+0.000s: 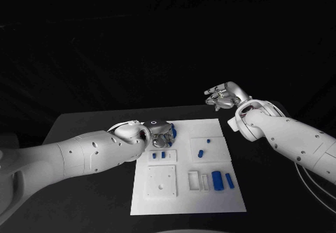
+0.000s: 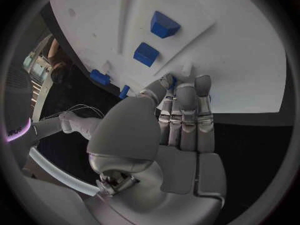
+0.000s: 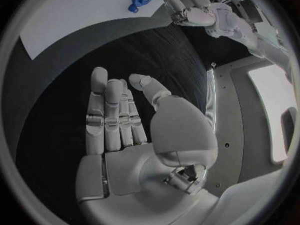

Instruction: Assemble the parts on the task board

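In the head view the left hand (image 1: 159, 133) sits over the board's (image 1: 210, 204) far left corner while the right hand (image 1: 224, 97) hovers empty beyond it; the left wrist view shows fingertips (image 2: 167, 81) pinching a blue part (image 2: 173, 82); the right wrist view shows straight, unloaded fingers (image 3: 109, 115).

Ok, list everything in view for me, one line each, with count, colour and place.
task board: one, white, middle of the table.
table: one, black, under the board.
parts: several, blue; two large near the board's right edge, smaller ones farther back, one beside the left hand.
left hand: silver, over the board's far left corner, fingers touching a blue part.
right hand: silver, raised beyond the board's far right corner, holding nothing.
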Motion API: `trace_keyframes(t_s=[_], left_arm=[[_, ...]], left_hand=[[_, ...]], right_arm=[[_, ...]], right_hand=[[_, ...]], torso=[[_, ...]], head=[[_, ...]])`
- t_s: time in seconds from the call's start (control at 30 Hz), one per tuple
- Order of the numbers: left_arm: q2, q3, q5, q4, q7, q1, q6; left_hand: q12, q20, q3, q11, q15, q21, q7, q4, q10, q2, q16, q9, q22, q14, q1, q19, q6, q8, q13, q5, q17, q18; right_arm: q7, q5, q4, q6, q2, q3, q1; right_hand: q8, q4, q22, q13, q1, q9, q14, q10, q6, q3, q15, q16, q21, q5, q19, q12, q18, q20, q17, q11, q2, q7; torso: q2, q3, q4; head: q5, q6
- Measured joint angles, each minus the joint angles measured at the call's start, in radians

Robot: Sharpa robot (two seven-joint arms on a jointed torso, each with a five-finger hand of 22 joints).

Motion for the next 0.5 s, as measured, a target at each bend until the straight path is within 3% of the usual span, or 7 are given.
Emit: trace_keyframes(t_s=[0.27, 0.4, 0.5], left_arm=[[-0.031, 0.003, 0.018, 0.029, -0.001, -0.002, -0.011], [-0.056, 0.027, 0.035, 0.059, 0.000, -0.002, -0.015], [-0.075, 0.035, 0.047, 0.081, 0.000, -0.001, -0.015]], left_hand=[[0.000, 0.000, 0.000, 0.000, 0.004, 0.005, 0.000, 0.000, 0.000, 0.000, 0.000, 0.000, 0.000, 0.004, 0.000, 0.000, 0.000, 0.000, -0.001, 0.000, 0.001, 0.000], [0.000, 0.000, -0.005, 0.000, 0.004, 0.005, 0.000, 0.000, 0.000, 0.003, 0.000, 0.000, 0.000, 0.004, -0.003, 0.000, 0.000, 0.000, -0.001, 0.000, 0.001, 0.000], [0.000, 0.000, -0.005, 0.000, 0.004, 0.005, 0.000, 0.000, 0.000, 0.001, 0.000, 0.000, 0.000, 0.004, -0.005, 0.000, 0.000, 0.000, -0.001, 0.000, 0.001, 0.000]], right_arm=[[0.000, 0.000, -0.001, 0.000, 0.001, 0.000, 0.000], [0.000, 0.000, -0.002, 0.000, 0.000, 0.000, 0.000], [0.000, 0.000, -0.003, 0.001, -0.001, 0.000, 0.000]], right_hand=[[0.000, 0.000, 0.000, 0.000, 0.000, 0.000, -0.001, 0.000, 0.001, 0.000, -0.001, 0.000, 0.000, 0.000, 0.000, 0.000, 0.000, 0.000, 0.000, 0.000, 0.000, -0.001], [0.000, 0.000, 0.002, 0.000, 0.000, 0.000, -0.004, 0.000, 0.001, 0.000, -0.001, 0.000, -0.001, 0.000, -0.002, 0.000, 0.000, 0.002, -0.001, 0.000, 0.000, -0.001], [0.000, 0.000, 0.003, 0.000, 0.000, 0.000, -0.006, 0.000, 0.002, 0.000, 0.001, 0.001, -0.002, 0.000, -0.002, 0.000, 0.000, 0.002, -0.001, 0.000, 0.000, -0.002]], torso=[[0.000, 0.0003, 0.0010], [0.000, 0.0003, 0.0015], [0.000, 0.0003, 0.0019]], head=[[0.001, 0.004], [0.002, 0.008], [0.002, 0.009]])
